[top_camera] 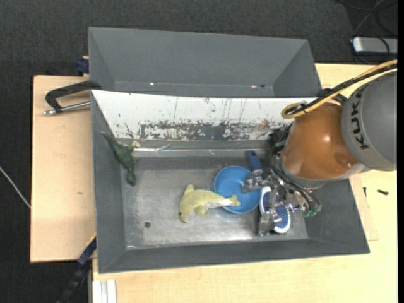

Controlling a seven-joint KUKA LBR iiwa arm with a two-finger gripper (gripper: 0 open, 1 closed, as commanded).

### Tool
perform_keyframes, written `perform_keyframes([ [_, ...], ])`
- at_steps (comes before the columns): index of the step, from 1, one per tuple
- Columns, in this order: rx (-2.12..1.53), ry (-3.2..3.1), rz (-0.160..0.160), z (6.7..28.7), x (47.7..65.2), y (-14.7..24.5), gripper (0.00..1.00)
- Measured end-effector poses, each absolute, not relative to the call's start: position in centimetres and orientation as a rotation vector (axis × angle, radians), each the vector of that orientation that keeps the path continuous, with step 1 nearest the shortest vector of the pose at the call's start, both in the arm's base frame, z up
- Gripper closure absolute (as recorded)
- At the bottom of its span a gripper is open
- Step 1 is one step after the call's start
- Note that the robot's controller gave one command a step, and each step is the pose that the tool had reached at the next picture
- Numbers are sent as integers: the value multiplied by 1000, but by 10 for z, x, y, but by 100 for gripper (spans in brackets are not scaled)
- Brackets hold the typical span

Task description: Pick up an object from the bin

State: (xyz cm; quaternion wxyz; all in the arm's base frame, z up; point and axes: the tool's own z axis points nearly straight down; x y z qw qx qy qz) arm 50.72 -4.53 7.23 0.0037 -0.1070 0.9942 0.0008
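While your gripper (273, 210) sat low at the grey metal bin's (151, 201) right end, just beside the smooth round blue bowl (230, 183) that a pale rubbery dolphin (199, 202) touched, you could not tell whether it was open.

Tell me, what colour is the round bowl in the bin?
The bowl is blue, shown best in the camera view.

Blue round bowl (230, 183): upright, on the bin (158, 226) floor, right of centre. Pale yellow dolphin toy (199, 202): lying flat, tail over the bowl's near rim. Green toy animal (126, 160): against the left wall, far corner.
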Motion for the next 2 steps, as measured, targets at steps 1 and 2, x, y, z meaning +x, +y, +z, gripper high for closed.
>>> perform_keyframes([
  [1, -339, 3113, 8, 75, 508, -43, 100],
  [2, -785, 3028, -6, 274, 500, -42, 100],
])
